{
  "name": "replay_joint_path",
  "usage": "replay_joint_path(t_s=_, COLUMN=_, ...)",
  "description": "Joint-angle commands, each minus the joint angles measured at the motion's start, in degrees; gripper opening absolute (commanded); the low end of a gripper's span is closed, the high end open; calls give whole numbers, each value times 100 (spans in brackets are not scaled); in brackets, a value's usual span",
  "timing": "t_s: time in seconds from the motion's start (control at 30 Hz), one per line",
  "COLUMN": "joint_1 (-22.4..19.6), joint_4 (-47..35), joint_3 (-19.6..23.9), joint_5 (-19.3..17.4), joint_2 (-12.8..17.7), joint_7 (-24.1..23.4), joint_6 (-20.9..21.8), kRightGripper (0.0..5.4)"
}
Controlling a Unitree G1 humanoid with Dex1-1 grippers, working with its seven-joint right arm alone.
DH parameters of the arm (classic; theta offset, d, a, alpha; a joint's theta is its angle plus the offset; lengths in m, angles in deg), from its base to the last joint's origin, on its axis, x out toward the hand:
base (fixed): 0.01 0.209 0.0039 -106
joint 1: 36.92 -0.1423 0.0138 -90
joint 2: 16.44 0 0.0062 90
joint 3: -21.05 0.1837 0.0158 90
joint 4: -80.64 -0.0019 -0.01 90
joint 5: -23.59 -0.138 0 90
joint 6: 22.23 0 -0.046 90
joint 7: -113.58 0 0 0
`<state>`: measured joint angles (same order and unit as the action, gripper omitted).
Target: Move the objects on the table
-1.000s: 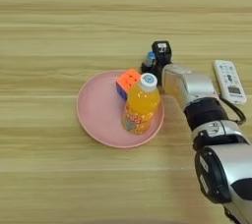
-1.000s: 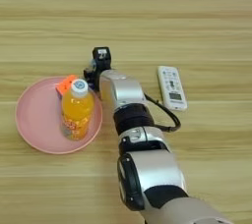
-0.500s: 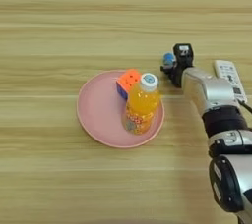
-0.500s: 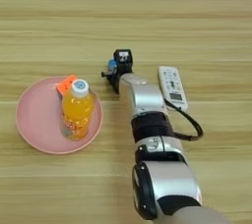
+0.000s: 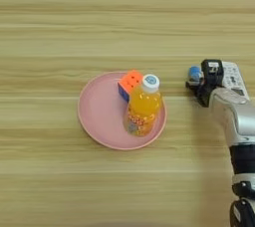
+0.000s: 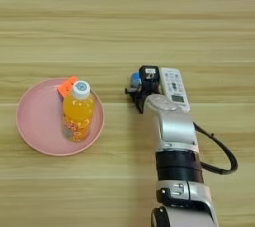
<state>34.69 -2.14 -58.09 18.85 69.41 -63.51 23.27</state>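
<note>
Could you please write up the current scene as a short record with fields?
surface: wooden table
pink plate: holds bottle and cube
orange juice bottle: upright on plate, white cap
puzzle cube: on plate, behind bottle
white remote: flat on table, right of gripper
blue-and-white tube: at gripper tip, mostly hidden
right gripper: right of the plate, beside remote; grasp unclear

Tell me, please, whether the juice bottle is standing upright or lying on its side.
Upright. The bottle stands on the pink plate, its white cap on top, with the cube right behind it.
</note>
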Motion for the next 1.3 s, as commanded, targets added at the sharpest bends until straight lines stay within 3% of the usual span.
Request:
replay_joint_path(t_s=0.03, joint_1=-5, joint_4=-392, joint_3=119, joint_5=-10, joint_2=189, joint_7=-11, joint_6=56, kRightGripper=142)
replay_joint_path(t_s=0.17, joint_1=45, joint_4=-404, joint_3=143, joint_5=-33, joint_2=180, joint_7=19, joint_6=92, kRightGripper=142)
replay_joint_path(t_s=0.37, joint_1=70, joint_4=-383, joint_3=152, joint_5=-142, joint_2=213, joint_7=237, joint_6=219, kRightGripper=238)
replay_joint_path(t_s=0.6, joint_1=108, joint_4=-1116, joint_3=462, joint_5=-713, joint_2=84, joint_7=716, joint_6=1386, kRightGripper=328)
replay_joint_path(t_s=0.8, joint_1=79, joint_4=-1985, joint_3=769, joint_5=-1499, joint_2=-89, joint_7=1093, joint_6=2025, kRightGripper=419)
replay_joint_path(t_s=1.0, joint_1=299, joint_4=-2524, joint_3=612, joint_5=-1933, joint_2=147, joint_7=1927, joint_6=2484, kRightGripper=500)
replay_joint_path(t_s=1.13, joint_1=561, joint_4=-3182, joint_3=491, joint_5=-2656, joint_2=395, joint_7=2906, joint_6=2501, kRightGripper=537)
replay_joint_path(t_s=1.3, joint_1=1191, joint_4=-3893, joint_3=281, joint_5=-3650, joint_2=829, joint_7=4136, joint_6=2227, kRightGripper=537)
